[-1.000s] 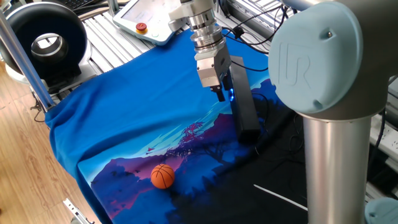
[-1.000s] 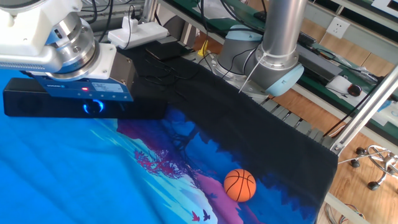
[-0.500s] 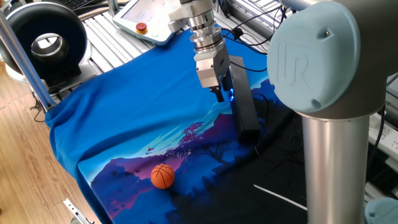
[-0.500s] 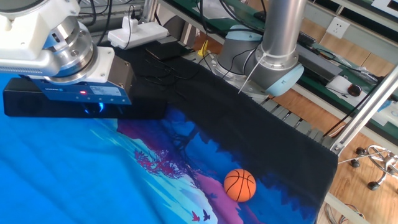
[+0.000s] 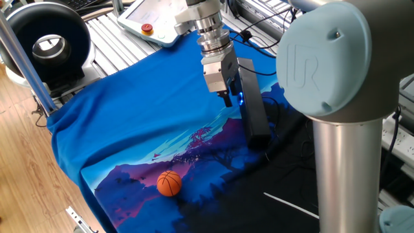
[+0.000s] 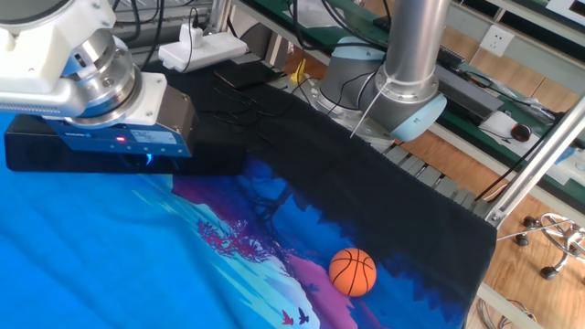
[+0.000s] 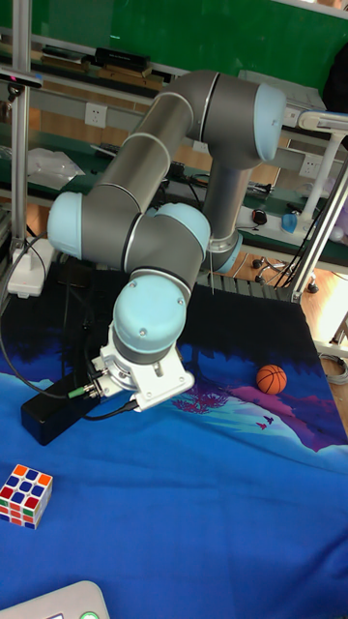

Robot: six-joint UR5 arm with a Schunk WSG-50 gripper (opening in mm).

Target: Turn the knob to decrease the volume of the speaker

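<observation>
The speaker [image 5: 254, 120] is a long slim black bar lying on the blue cloth, at the cloth's far edge in the other fixed view [image 6: 212, 157]. Its knob [image 5: 240, 98] shows only as a bright blue glow on the bar's long face. My gripper [image 5: 231, 96] reaches down against that face, its dark fingers shut on the knob. In the other fixed view the gripper's body covers the knob, and only a sliver of blue glow [image 6: 139, 161] peeks out beneath it. The tall fixed view shows the wrist over the speaker's end [image 7: 46, 414], with the fingers hidden.
An orange ball [image 5: 169, 183] rests near the cloth's front edge. A Rubik's cube [image 7: 24, 495] lies on the cloth at the left. A round black ring-shaped device [image 5: 48, 42] and a white pendant [image 5: 152, 19] sit beyond the cloth. The arm's thick column [image 5: 343, 162] stands at the right.
The gripper's body has moved a little lower on the knob. In the other fixed view the blue glow is now more covered. The speaker and ball have not moved.
</observation>
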